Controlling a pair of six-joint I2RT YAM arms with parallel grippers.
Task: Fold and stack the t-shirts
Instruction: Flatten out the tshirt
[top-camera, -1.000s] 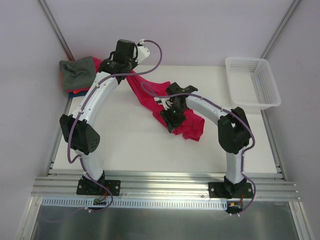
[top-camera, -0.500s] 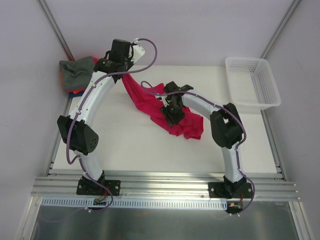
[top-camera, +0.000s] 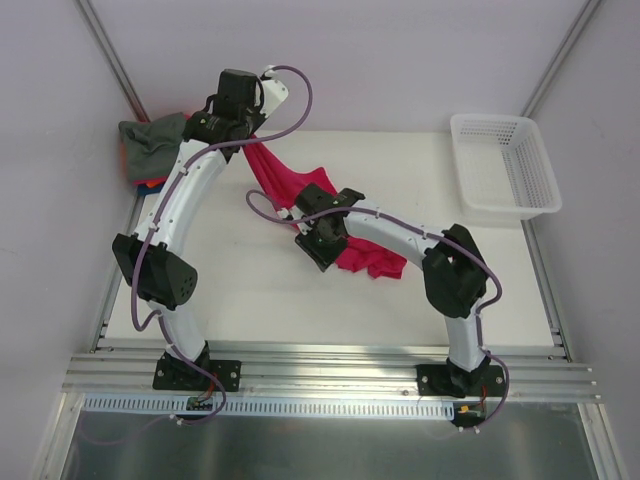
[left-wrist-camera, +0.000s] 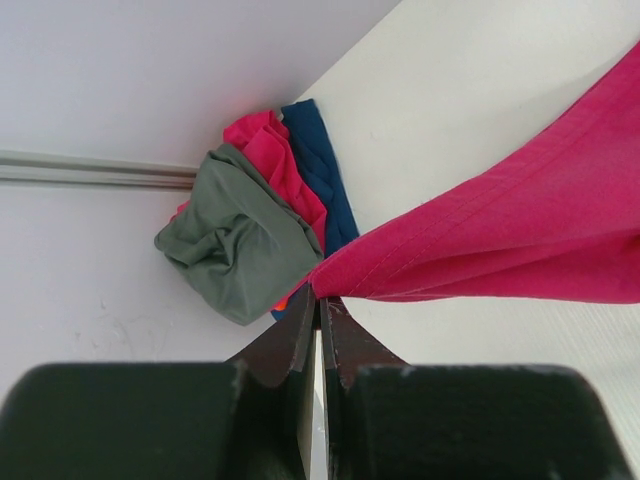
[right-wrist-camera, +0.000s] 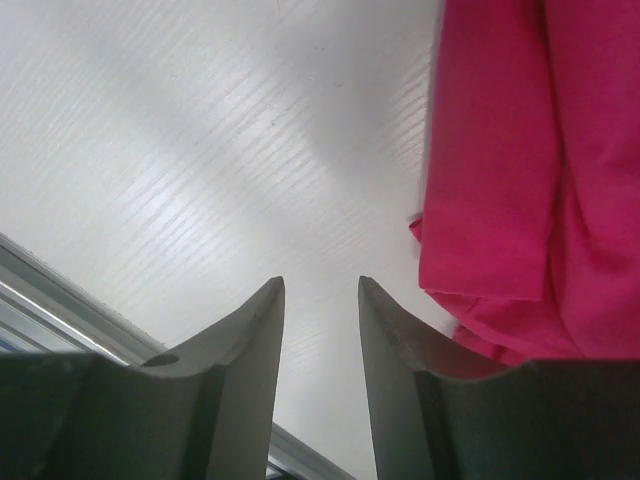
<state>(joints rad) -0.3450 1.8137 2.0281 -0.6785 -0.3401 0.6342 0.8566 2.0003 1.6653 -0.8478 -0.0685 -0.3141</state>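
Folding progress: not yet begun on the crimson t-shirt (top-camera: 268, 172), which is unfolded, with one end lifted and the rest crumpled mid-worktop (top-camera: 240, 290).
Left hand (left-wrist-camera: 318, 300): pinched shut on a hemmed edge of the crimson t-shirt, raised near the far-left corner.
Right hand (right-wrist-camera: 320, 285): fingers apart with nothing between them, low over bare worktop just beside the crumpled end.
Stack: grey-green t-shirt (left-wrist-camera: 235, 240) bunched on a dark blue t-shirt (left-wrist-camera: 322, 170) in the far-left corner, apparently piled loosely rather than neatly.
Remaining: probably spreading flat, folding, stacking.
Basket (top-camera: 500, 165): far right, well apart from the cloth.
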